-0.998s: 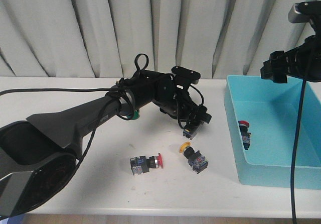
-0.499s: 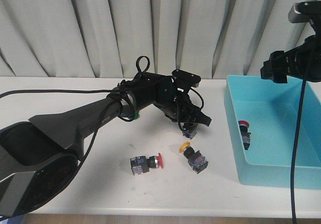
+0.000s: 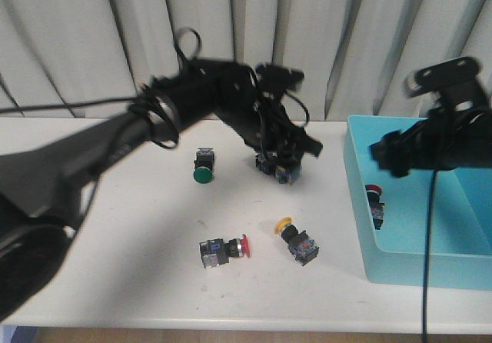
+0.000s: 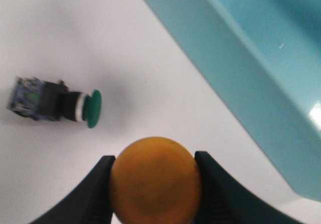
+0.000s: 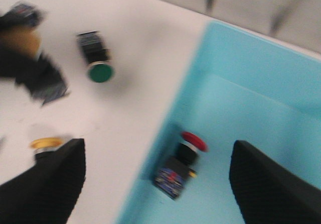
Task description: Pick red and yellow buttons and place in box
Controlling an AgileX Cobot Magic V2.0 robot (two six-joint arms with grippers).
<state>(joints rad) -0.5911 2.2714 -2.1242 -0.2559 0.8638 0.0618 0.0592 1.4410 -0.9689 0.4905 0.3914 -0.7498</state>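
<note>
The left gripper pinches a yellow button by its rounded cap; it could slip out short of the box. The right gripper's fingers are spread, empty.

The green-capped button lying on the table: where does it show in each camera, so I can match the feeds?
Front view: green button on the white table, left of the left hand.
Left wrist view: green button on its side, away from the box.
Right wrist view: green button, left of the box.
Shared landmark: the box.
</note>
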